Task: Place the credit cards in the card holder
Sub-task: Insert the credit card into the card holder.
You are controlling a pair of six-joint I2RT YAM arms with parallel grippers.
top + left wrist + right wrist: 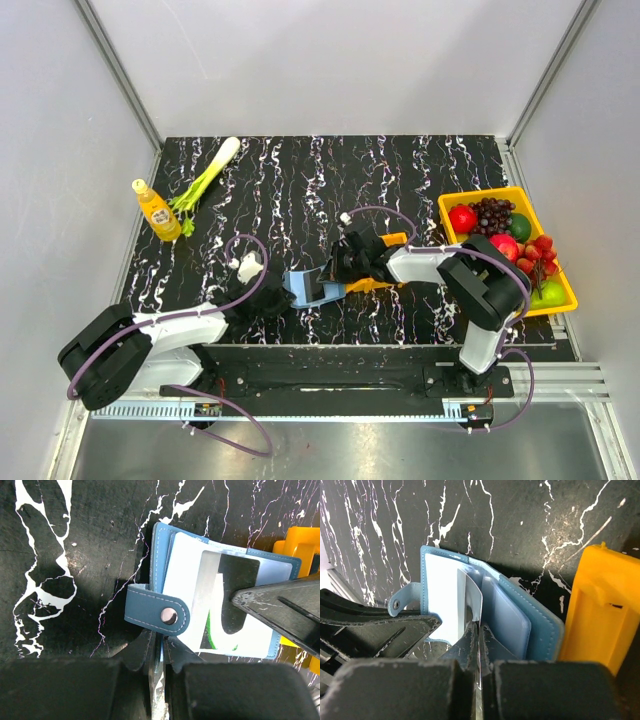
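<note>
The blue card holder lies open on the black marbled table between my two grippers. My left gripper is shut on its near edge, just below the snap strap. A white credit card with dark and green print lies inside the card holder. My right gripper is shut, with its tips against the lower edge of a thin pale leaf standing up inside the card holder. Whether the leaf is pinched I cannot tell. One of the right fingers reaches over the card.
A small orange tray stands right beside the holder, under the right arm. A yellow fruit bin sits at the right edge. An orange bottle and a bunch of celery lie at the far left.
</note>
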